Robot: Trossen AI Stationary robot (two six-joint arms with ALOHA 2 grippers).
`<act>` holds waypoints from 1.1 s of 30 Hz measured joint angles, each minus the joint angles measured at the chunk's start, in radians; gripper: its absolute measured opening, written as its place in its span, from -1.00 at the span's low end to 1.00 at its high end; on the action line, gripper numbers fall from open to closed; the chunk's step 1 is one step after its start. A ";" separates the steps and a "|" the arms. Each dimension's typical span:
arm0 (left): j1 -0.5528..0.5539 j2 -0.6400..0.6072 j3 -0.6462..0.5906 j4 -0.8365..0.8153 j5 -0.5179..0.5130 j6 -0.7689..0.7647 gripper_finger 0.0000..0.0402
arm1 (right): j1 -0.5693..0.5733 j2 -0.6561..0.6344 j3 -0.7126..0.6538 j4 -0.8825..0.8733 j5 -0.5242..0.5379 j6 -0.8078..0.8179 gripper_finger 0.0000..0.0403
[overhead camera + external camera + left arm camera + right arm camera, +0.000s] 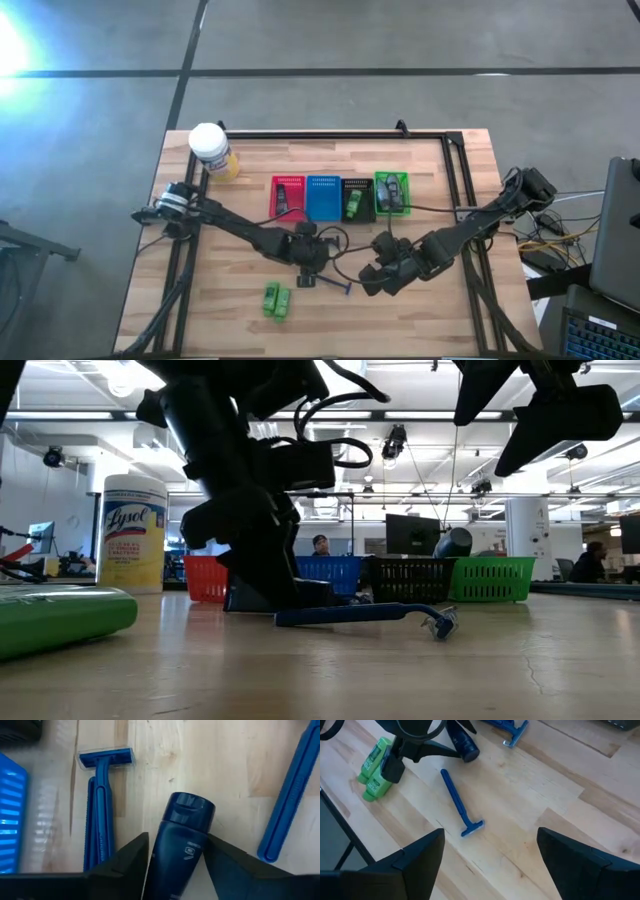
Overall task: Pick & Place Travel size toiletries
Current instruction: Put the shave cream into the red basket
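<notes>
A dark-blue bottle [182, 827] lies on its side on the wooden table between the fingers of my left gripper [305, 255], which is closing on it at the table's middle. One blue razor [102, 795] lies beside the bottle, another [460, 805] lies below my right gripper [490, 835]. That gripper stands open above the table, right of the left one [380, 277], with nothing between its fingers. Two green packets [277, 300] lie near the front edge. My left gripper has the bottle's two long sides [167, 852], just behind its cap, between its two fingers. The fingers slant down from the table's left and lie along the bottle. The bottle lies on the table, cap end pointing away from the gripper.
Four small baskets stand in a row behind the arms: red [288, 197], blue [323, 197], black [357, 199] and green [392, 193]. A white-lidded yellow jar [210, 150] stands at the far left corner. A black frame rail [330, 134] runs along the far edge.
</notes>
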 joint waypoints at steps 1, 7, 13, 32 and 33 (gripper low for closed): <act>0.000 0.000 0.000 0.000 0.003 -0.001 -0.11 | 0.000 0.000 0.000 0.001 0.000 0.001 0.51; -0.007 -0.029 -0.006 -0.029 0.008 -0.084 -0.50 | -0.002 -0.002 0.000 0.001 0.000 0.007 0.39; -0.010 -0.130 -0.004 -0.050 -0.031 -0.250 -0.75 | -0.002 -0.020 0.000 0.000 0.031 0.010 0.27; 0.260 -0.529 -0.107 -0.324 -0.344 -0.917 -0.76 | -0.005 -0.073 0.000 -0.049 0.210 0.096 0.29; 0.306 -0.537 -0.133 -0.290 -0.302 -0.909 -0.76 | -0.005 -0.073 0.000 -0.050 0.212 0.096 0.30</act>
